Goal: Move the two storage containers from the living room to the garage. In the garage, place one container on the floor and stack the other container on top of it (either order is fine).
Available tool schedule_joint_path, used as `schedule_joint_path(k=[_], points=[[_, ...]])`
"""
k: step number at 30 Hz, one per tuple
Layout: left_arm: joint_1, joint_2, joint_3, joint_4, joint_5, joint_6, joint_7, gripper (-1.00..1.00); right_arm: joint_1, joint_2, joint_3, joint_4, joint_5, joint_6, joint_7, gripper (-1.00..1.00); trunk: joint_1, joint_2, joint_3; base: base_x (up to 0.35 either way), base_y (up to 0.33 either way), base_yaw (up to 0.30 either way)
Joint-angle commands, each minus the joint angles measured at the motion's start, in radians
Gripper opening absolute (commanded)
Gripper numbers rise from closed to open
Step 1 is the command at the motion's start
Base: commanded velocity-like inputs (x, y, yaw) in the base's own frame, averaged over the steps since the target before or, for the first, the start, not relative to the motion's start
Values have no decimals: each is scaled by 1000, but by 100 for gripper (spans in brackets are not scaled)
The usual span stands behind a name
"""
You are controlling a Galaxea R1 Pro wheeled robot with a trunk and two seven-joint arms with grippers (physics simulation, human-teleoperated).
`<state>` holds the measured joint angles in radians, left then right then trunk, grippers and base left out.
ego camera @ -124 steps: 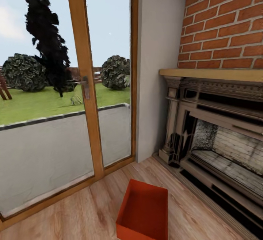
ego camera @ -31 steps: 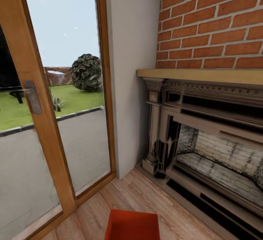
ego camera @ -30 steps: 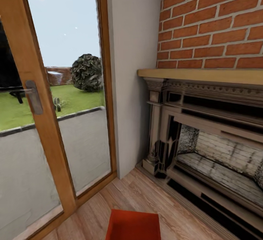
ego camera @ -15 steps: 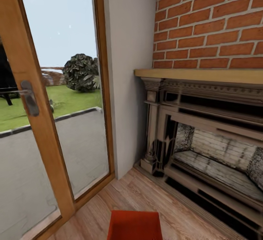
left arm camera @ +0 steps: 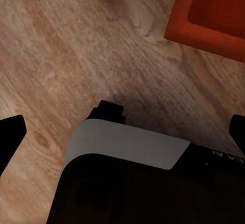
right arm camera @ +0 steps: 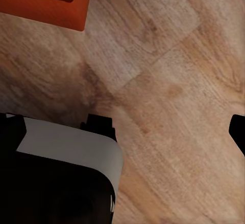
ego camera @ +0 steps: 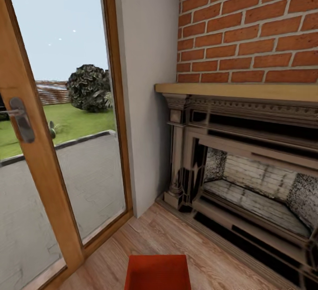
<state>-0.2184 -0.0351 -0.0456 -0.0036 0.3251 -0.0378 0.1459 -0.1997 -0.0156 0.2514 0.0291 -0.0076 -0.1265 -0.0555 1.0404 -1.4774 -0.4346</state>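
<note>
The frame edge cuts off a red-orange storage container [ego camera: 158,273] on the wood-plank floor [ego camera: 207,259] by the brick fireplace [ego camera: 247,148]. Both wrist views show jaws spread wide, empty.

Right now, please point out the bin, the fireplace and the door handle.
bin [ego camera: 157,273], head view, its inside bottom.
fireplace [ego camera: 247,179], head view, the firebox back wall.
door handle [ego camera: 20,120], head view, the metal plate.

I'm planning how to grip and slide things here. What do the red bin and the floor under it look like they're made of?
The storage container looks like smooth matte plastic: plain uniform red-orange walls, no grain or seams. The floor looks like light wood planks with a satin finish: visible grain and board joints, though it could be laminate.
</note>
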Motion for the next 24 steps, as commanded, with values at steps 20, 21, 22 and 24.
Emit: schedule_joint_path(k=[20, 21, 22, 24], points=[[-1, 0, -5, 1, 7, -3, 3, 100, -1, -2, 11, 3, 11, -6, 5, 100, 0, -1, -1, 0, -52, -1], [-1, 0, -5, 1, 7, -3, 3, 100, -1, -2, 11, 3, 11, -6, 5, 100, 0, -1, -1, -6, 6, 0], [-1, 0, -5, 1, 7, -3, 3, 100, -1, -2, 11, 3, 11, -6, 5, 100, 0, -1, -1, -38, 39, 0], [-1, -1, -5, 1, 9, -2, 4, 100, -1, -3, 11, 3, 10, -5, 5, 100, 0, -1, -1, -79, 80, 0]])
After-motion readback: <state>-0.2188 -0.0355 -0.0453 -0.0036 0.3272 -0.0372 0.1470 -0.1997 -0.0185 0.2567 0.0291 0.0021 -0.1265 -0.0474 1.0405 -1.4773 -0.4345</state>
